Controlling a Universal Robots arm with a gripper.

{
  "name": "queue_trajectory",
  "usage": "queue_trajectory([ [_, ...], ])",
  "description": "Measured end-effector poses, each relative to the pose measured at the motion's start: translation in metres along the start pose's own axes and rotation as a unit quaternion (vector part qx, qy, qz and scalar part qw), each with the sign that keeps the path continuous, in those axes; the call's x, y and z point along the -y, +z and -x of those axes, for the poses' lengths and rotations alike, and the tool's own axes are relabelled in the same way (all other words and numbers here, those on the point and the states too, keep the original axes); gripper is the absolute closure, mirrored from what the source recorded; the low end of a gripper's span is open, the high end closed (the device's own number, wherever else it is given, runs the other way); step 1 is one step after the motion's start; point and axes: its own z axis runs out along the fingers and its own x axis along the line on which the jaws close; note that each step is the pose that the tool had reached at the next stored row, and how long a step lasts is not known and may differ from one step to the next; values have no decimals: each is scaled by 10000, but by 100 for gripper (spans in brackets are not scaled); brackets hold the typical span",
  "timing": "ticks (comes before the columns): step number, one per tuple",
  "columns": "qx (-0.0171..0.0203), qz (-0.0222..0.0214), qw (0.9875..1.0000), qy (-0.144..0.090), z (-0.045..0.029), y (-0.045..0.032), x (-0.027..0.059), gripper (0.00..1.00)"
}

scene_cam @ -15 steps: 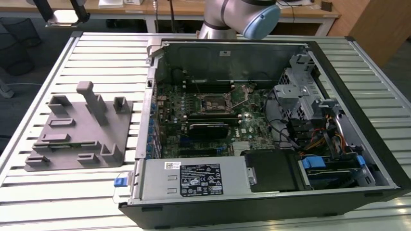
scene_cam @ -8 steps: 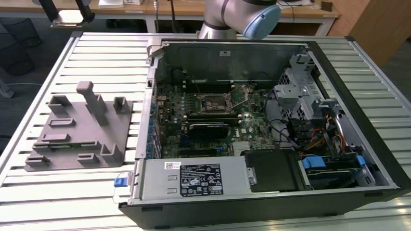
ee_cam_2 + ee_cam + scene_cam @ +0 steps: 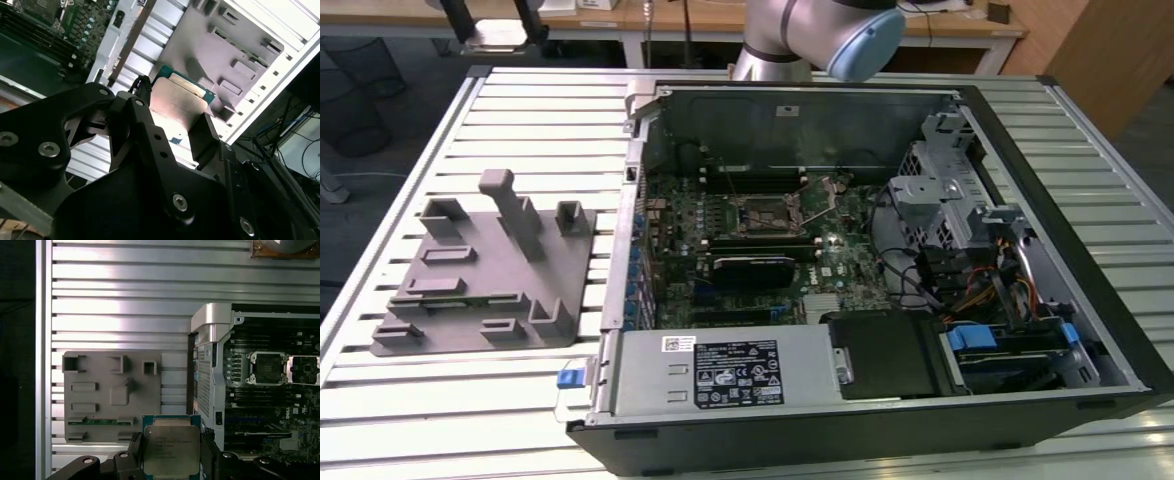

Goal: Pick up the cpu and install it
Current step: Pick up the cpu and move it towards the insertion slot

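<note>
In the exterior view my arm [image 3: 821, 35] stands at the far side of the open computer case [image 3: 854, 432], whose bare socket [image 3: 765, 212] sits mid-motherboard. In the second wrist view my claw [image 3: 172, 112] is clenched on the cpu [image 3: 176, 97] by opposite edges. In the first wrist view the cpu hangs flat over the grey tray's [image 3: 112, 395] corner, and the socket lies well apart, beyond the case wall.

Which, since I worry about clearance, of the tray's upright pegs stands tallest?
The narrow post between two squat blocks on the tray; all others are shorter. The claw grips the cpu.
</note>
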Motion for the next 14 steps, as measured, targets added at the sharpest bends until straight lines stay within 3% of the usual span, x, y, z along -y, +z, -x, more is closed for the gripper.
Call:
queue_trajectory([
  [8, 0, 0, 10000, 0, 345, 13, -8, 46],
  [14, 0, 0, 10000, 0, 481, 20, -8, 46],
])
